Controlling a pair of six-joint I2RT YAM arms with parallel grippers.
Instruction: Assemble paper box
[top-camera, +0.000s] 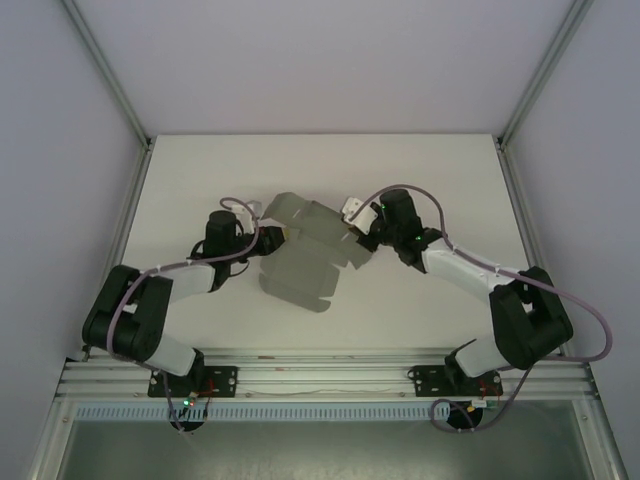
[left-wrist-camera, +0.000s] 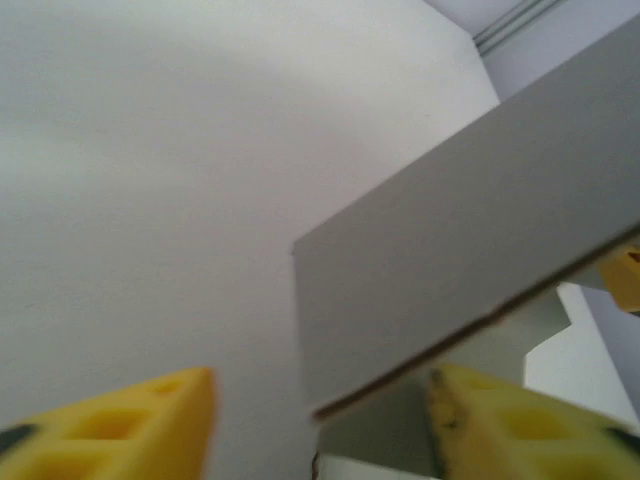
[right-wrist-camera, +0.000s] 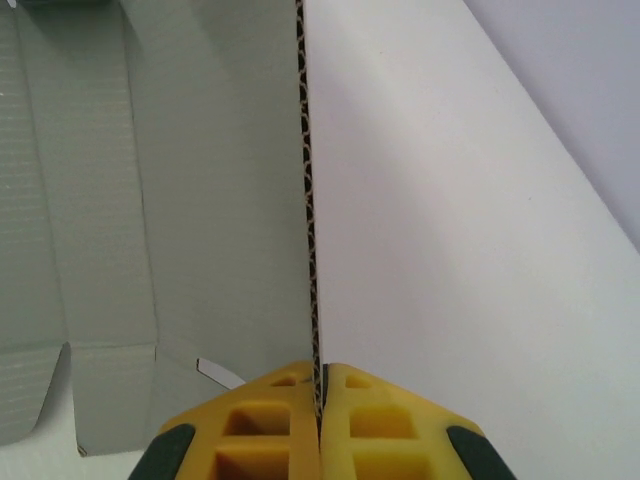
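The paper box (top-camera: 300, 258) is a grey creased card cut-out with flaps, held partly folded in mid-table between both arms. My right gripper (top-camera: 358, 233) is at its right side. In the right wrist view the yellow fingers (right-wrist-camera: 275, 405) are pressed together on the corrugated edge of a card panel (right-wrist-camera: 200, 190), so the right gripper (right-wrist-camera: 320, 378) is shut on the card. My left gripper (top-camera: 262, 236) is at the card's left edge. In the left wrist view the left gripper (left-wrist-camera: 322, 388) is open, and a tilted grey flap (left-wrist-camera: 470, 240) has its corner between the spread yellow fingers (left-wrist-camera: 170, 415).
The white table (top-camera: 200, 180) stretches around the card on all sides. Grey enclosure walls with metal frame posts (top-camera: 110, 70) border it. The aluminium rail (top-camera: 320, 375) carrying the arm bases runs along the near edge.
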